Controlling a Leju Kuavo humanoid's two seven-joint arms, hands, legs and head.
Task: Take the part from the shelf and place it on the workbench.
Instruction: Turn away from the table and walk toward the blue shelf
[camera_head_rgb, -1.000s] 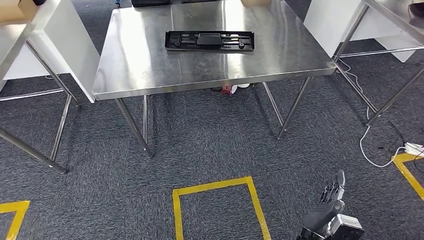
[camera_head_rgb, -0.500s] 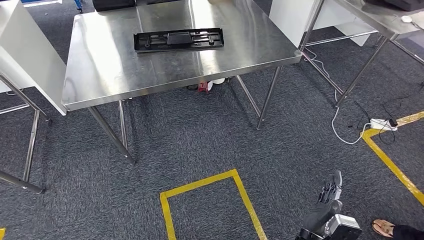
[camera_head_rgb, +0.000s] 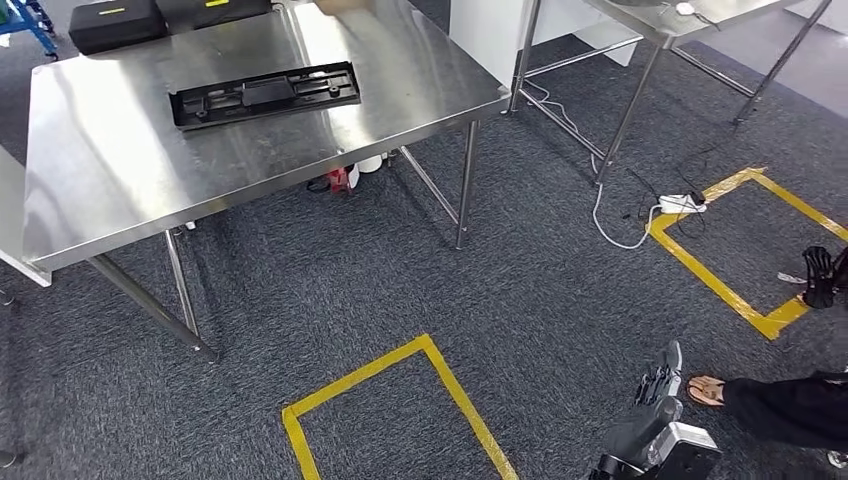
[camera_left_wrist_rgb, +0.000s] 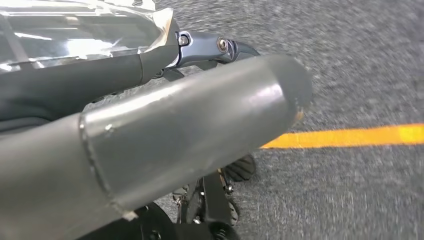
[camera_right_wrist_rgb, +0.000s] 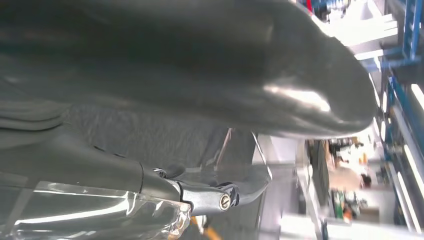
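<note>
Right hand (camera_head_rgb: 662, 385) empty, wrist cut off

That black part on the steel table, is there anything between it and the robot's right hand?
Nothing solid that I can see. The black part lies flat on the steel table, and the right hand hangs low over the carpet, well away from it. Between them are bare carpet and a yellow tape outline; the table's near edge comes first.

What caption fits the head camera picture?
Black part lies on the steel workbench; right hand hangs empty over carpet.
</note>
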